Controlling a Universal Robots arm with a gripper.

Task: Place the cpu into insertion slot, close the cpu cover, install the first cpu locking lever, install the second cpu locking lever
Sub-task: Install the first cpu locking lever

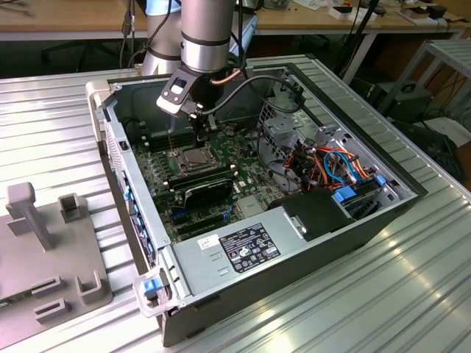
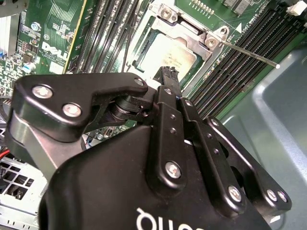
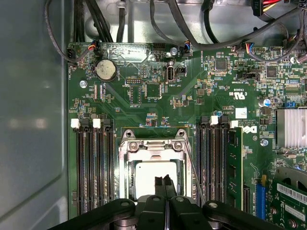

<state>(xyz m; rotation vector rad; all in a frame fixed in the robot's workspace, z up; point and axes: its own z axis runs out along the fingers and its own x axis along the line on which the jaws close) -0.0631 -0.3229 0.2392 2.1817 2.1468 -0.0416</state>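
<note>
Gripper [image 3: 165, 186]: fingers pressed together, nothing pinched; poised just above the cpu [image 3: 153, 173].
Cpu: seated in the slot [image 3: 125, 182], framed by the cover [image 3: 153, 149], which is judged to be lowered over it.
Lever [image 2: 249, 53]: thin rod, slanting free across the memory slots [image 2: 240, 43]; judged unlatched.
Step in hand, as judged: lever installation. The rod is best pressed near its free end and swung down until latched, with the cover kept flat.

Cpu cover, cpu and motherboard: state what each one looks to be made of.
The cpu cover: likely stamped sheet metal, silver, glinting at its edges. The cpu: metal-looking top, pale grey, matte, evenly lit. The motherboard: probably resin laminate, glossy green with fine traces.
</note>
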